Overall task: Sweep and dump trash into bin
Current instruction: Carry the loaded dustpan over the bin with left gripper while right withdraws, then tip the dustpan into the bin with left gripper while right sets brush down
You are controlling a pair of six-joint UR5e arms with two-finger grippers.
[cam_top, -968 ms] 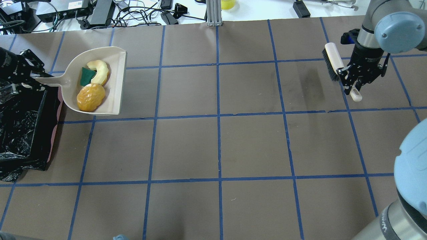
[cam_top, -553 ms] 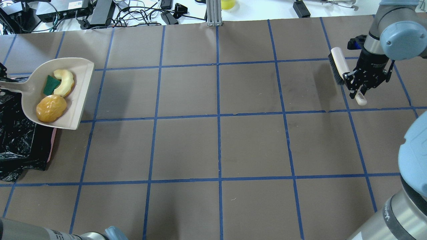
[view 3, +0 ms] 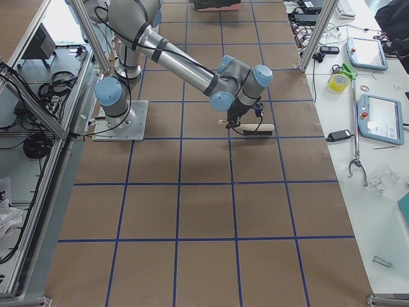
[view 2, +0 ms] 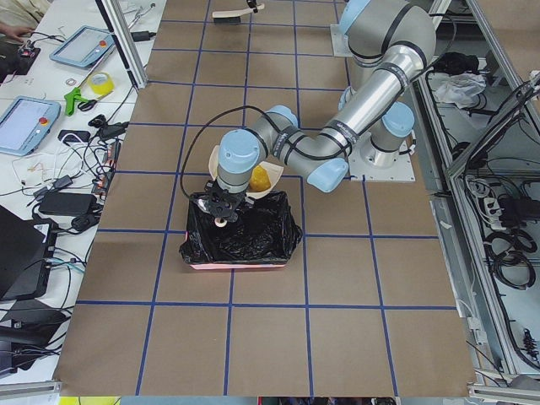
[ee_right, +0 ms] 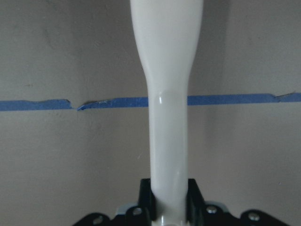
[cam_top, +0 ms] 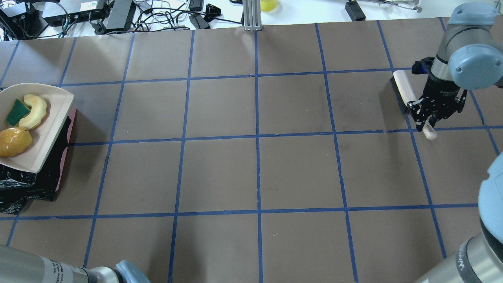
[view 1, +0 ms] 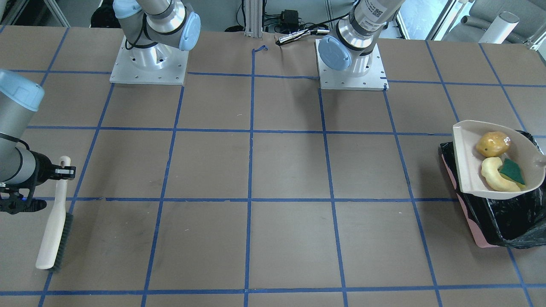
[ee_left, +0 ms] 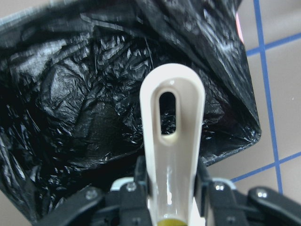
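Dump step is in hand. The left tool (ee_left: 170, 178) is pinched on the handle of the beige plastic dustpan (cam_top: 51, 125). The pan is held roughly level over the pink-sided bin lined with a crinkly black bag (view 1: 503, 226). The trash is carried in the pan: yellow-brown potato-like lump (cam_top: 15, 142), pale yellow crescent slice (cam_top: 35, 111), green-and-yellow sponge chunk (cam_top: 15, 112). Next, a tilt of the pan over the bag's opening is judged needed. Far across the counter (cam_top: 255, 177), the right tool (cam_top: 431, 112) is clamped on the white-handled brush (cam_top: 404, 91).

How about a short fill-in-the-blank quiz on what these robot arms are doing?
The left tool grips the dustpan by its ___.
The dustpan carries ___ pieces of trash over the bin.
The right tool holds a ___.
The bin is lined with a ___ bag.
Missing words: handle, three, brush, black.
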